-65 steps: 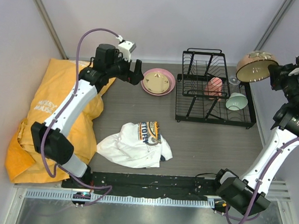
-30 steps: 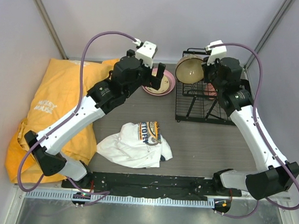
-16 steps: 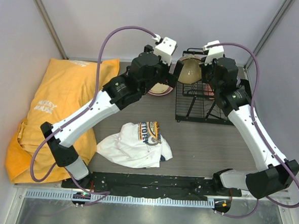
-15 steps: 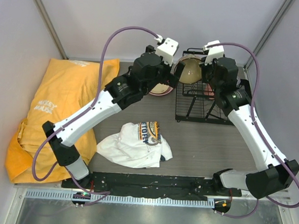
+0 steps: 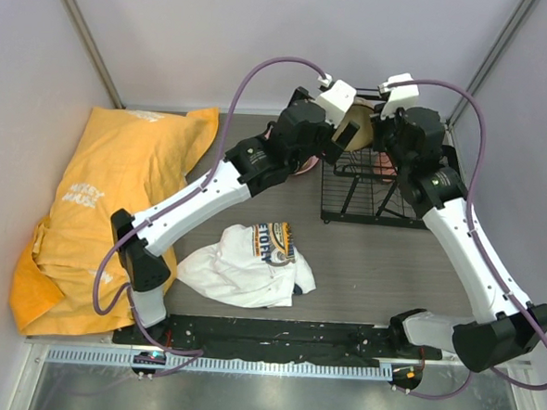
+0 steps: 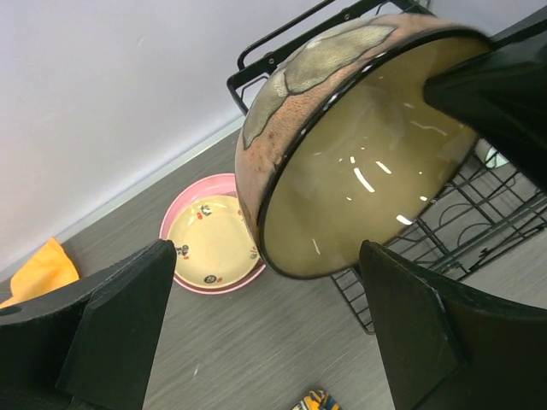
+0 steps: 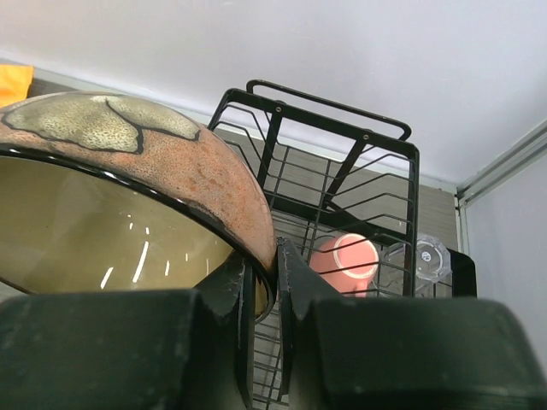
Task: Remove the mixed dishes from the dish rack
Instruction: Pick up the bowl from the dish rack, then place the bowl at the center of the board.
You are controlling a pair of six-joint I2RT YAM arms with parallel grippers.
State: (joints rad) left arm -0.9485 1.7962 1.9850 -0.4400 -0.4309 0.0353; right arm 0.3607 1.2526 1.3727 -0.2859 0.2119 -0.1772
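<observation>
1. The right end effector [image 7: 263, 282] is pinched shut on the rim of the tan bowl [image 7: 120, 196], one finger inside the rim and one outside, holding the bowl tilted in the air with its glossy cream inside facing toward the left arm
2. The left end effector [image 6: 265, 342] stands wide, its two dark fingers [image 6: 111, 325] spread on either side of the tan bowl [image 6: 359, 171]; the bowl sits between and ahead of them, and no contact shows
3. In the overhead view the two end effectors meet near the left rear corner of the dish rack [image 5: 386, 189], with the bowl [image 5: 357, 126] held between them, just above the rack's raised back frame
4. Behind and below the right end effector, inside the rack [image 7: 342, 171], lie the pink mug [image 7: 342, 265] and, just to its right, the clear glass [image 7: 423, 260]
5. Below and to the left of the left end effector, on the grey surface [image 6: 248, 342], the smaller cream patterned plate [image 6: 212, 243] rests inside the big pink plate [image 6: 184, 224], close beside the rack's left edge
6. Nearer the arm bases, well apart from both end effectors, a white printed T-shirt [image 5: 248, 264] lies crumpled on the surface; an orange cloth [image 5: 97, 203] covers the surface's left side
</observation>
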